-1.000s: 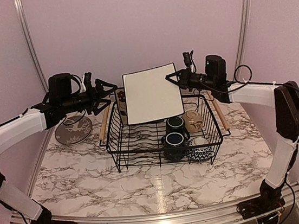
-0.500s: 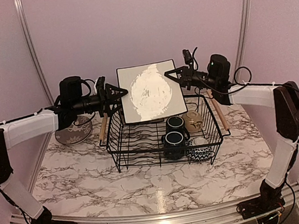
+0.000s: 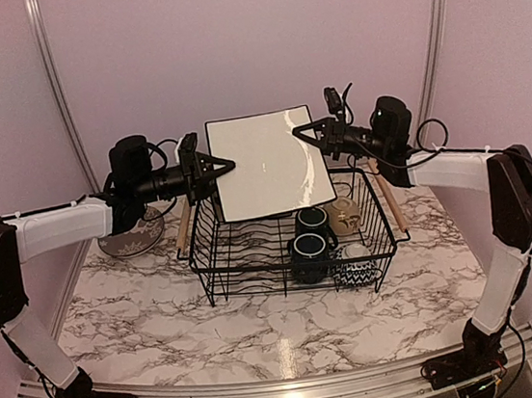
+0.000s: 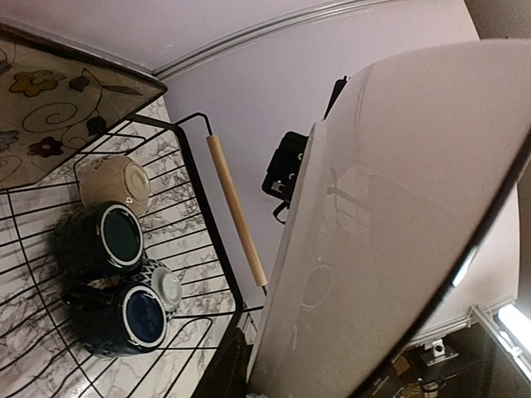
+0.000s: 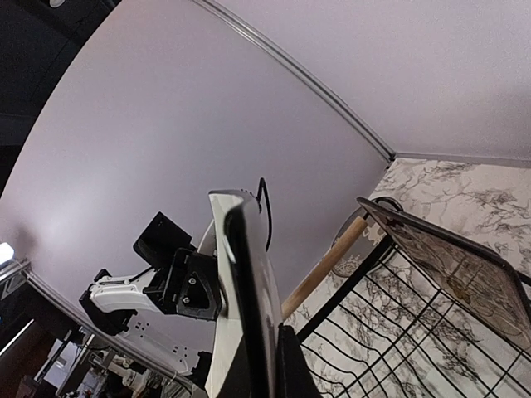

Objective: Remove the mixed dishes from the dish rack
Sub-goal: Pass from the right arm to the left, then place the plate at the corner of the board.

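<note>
Top view: square cream plate (image 3: 267, 165) held upright above the back of the dish rack (image 3: 257, 280), near frame centre. Pinched at its upper right corner by the right gripper (image 3: 308, 134), jaws closed on the rim. Left gripper (image 3: 223, 165) at the plate's left edge, jaws narrowed around it, but real clamping impossible to tell. Lower in the rack: a dark green mug, a dark blue mug (image 3: 309, 250), a beige bowl (image 3: 344, 214), and a chevron bowl (image 3: 357, 267) at lower right. Grey deer-pattern plate (image 3: 133, 237) flat on the marble table (image 3: 165, 328), left of the rack.

Left wrist view: glossy face of the same plate filling the right half, running down beside a dark finger (image 4: 228, 373) at the bottom edge. Shown plainly here: a second floral plate (image 4: 50, 116) in the upper left corner, and the rack's wooden handle (image 4: 236, 211).

Right wrist view: plate edge-on, rising from bottom centre between the fingers, with the left gripper beyond it at left. Floral plate again at right, above the wires.
</note>
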